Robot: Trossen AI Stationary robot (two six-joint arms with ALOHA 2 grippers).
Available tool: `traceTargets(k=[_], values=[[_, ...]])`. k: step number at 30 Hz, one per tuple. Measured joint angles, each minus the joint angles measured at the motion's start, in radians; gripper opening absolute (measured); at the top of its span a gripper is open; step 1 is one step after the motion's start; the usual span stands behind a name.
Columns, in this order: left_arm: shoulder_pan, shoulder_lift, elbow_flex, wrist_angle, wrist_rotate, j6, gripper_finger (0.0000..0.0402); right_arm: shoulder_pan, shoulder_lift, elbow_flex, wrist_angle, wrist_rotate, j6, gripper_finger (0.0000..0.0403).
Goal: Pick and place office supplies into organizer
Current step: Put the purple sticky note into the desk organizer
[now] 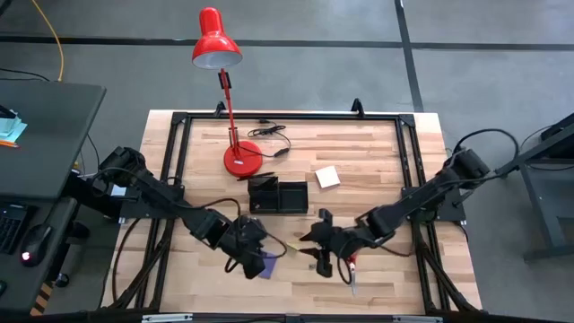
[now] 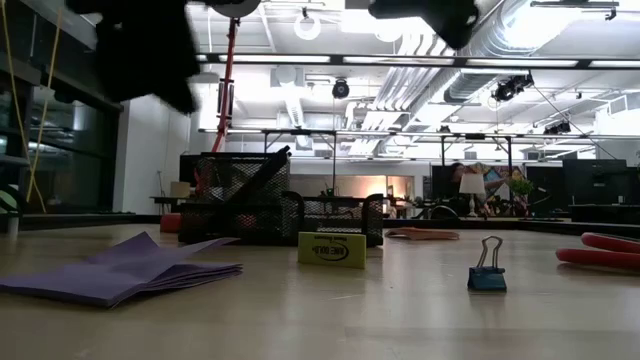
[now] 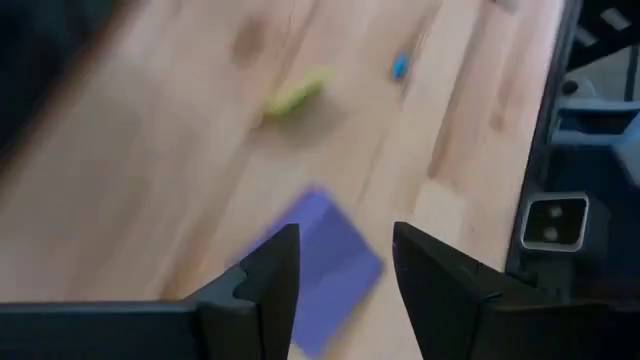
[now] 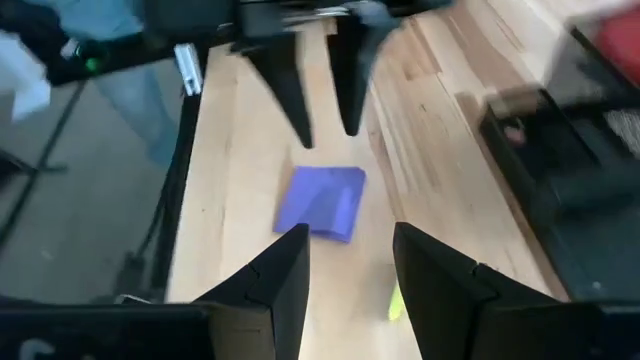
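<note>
- Purple pad point(image 1: 266, 266) lies flat on the wooden table point(image 1: 377, 152), right under the left claw point(image 1: 254, 260); nothing grips it.
- Left claw hangs above that pad with its fingers point(image 3: 265, 290) apart and bare; in its own wrist view the pad point(image 3: 325, 265) shows through the gap between them.
- Right claw point(image 4: 345, 265) hovers just beside the left one, also parted and holding nothing; looking past its fingers point(image 4: 285, 275) you see the purple pad point(image 4: 322, 200) ahead, and the left claw's two dark tips point(image 4: 320, 85) pointing down above it.
- From table height the pad point(image 2: 125, 272) sits flat on the near table, its sheets fanned a little.
- Black mesh organizer point(image 1: 277, 196) stands beyond both claws, toward the lamp point(image 1: 229, 108); a dark stick point(image 2: 262, 172) leans in its taller compartment.
- Pale yellow pad point(image 1: 327, 176) rests on the table beyond the right claw, near the organizer's right side but apart from it.
- Red-handled scissors point(image 1: 352, 269) lie just beside the right claw, on its outer side; from the low view the red handles point(image 2: 600, 250) show at the far right.
- Yellow eraser-like block point(image 2: 332, 250) and a small blue binder clip point(image 2: 486, 268) sit on the table between the purple pad and the scissors.
- Lamp's round red base point(image 1: 242, 160) stands past the organizer, well away from both claws.
</note>
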Motion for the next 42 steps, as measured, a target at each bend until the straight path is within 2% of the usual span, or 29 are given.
traceTargets(k=[4,7,15,19,24,28,35,42], values=[[0.001,0.0,0.0,-0.044,0.181,-0.154,0.0122,0.01,0.072,0.0,0.139,-0.003,-0.247,0.0138],[-0.016,0.0,0.0,-0.05,0.256,-0.221,0.0103,0.008,0.12,0.0,0.197,-0.02,-0.376,0.0138],[-0.079,0.0,0.0,-0.201,0.16,-0.298,0.0052,-0.008,0.198,0.0,0.259,-0.044,-0.603,0.0146],[-0.083,0.025,0.0,-0.194,0.098,-0.243,0.0031,-0.026,0.216,0.0,0.287,-0.059,-0.643,0.0157],[-0.083,0.104,-0.001,-0.161,0.101,-0.197,0.0004,-0.047,0.218,0.0,0.311,-0.06,-0.655,0.016],[-0.083,0.132,-0.001,-0.193,0.109,-0.199,0.0007,-0.047,0.218,0.0,0.316,-0.06,-0.655,0.0157],[-0.078,0.145,-0.001,-0.173,0.014,-0.193,0.0003,-0.046,0.218,0.0,0.324,-0.05,-0.655,0.0156],[-0.054,0.209,-0.001,-0.147,0.056,-0.178,0.0002,-0.045,0.218,0.0,0.331,-0.039,-0.651,0.0156]])
